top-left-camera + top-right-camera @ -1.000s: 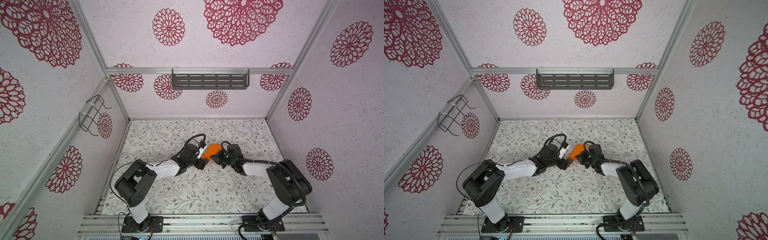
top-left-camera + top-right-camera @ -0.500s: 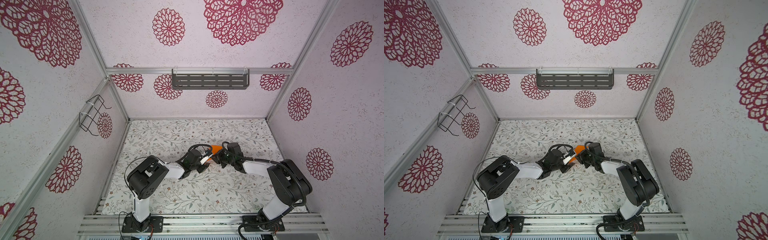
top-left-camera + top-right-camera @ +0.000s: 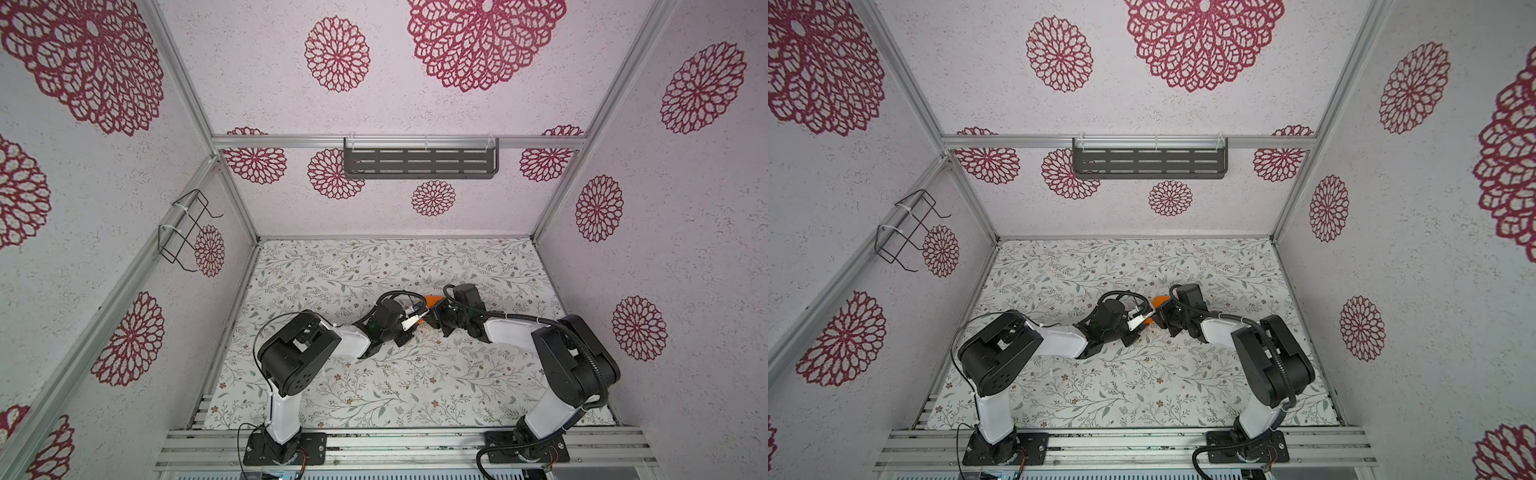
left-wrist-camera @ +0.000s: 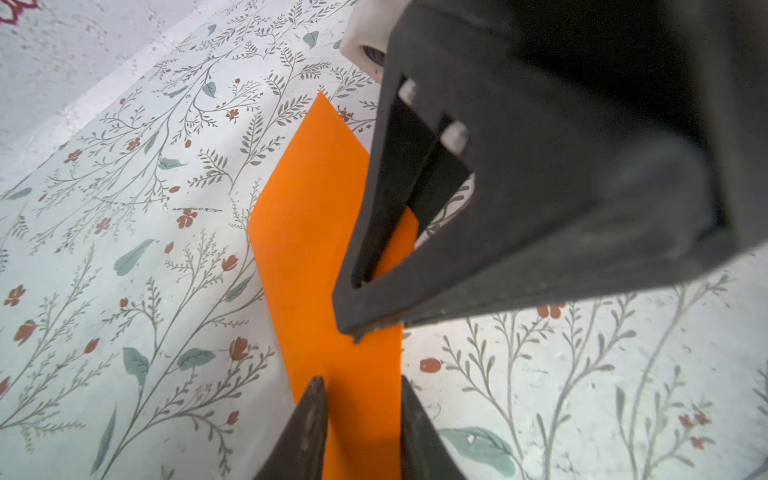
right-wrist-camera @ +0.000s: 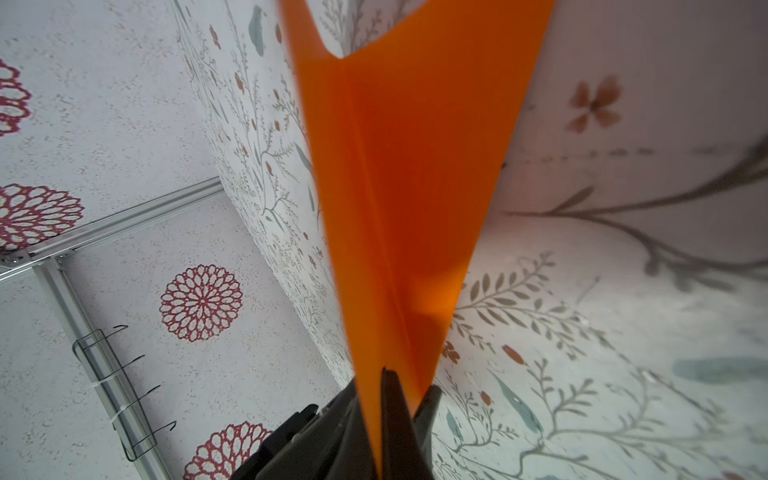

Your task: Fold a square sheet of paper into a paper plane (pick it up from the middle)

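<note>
The square sheet of paper (image 4: pixel 307 232) is bright orange and folded into a narrow dart shape with a centre crease (image 5: pixel 399 166). It stands on edge just above the floral table. In both top views only a sliver of the paper (image 3: pixel 432 299) (image 3: pixel 1158 300) shows between the two wrists. My right gripper (image 5: pixel 384 374) is shut on one end of it and looms as a black wedge (image 4: pixel 353 332) in the left wrist view. My left gripper (image 4: pixel 361 384) straddles the paper's other end, jaws narrowly apart with the orange strip between them. Both grippers (image 3: pixel 424 318) (image 3: pixel 435 318) meet at mid-table.
A floral cloth (image 3: pixel 374 386) covers the table inside patterned walls. A grey slotted shelf (image 3: pixel 419 164) hangs on the back wall and a wire rack (image 3: pixel 187 230) on the left wall. The arm bases stand at the front rail.
My left arm has swung in toward the paper and its jaws have narrowed around it. The right gripper has kept its hold, and less of the paper shows from above.
</note>
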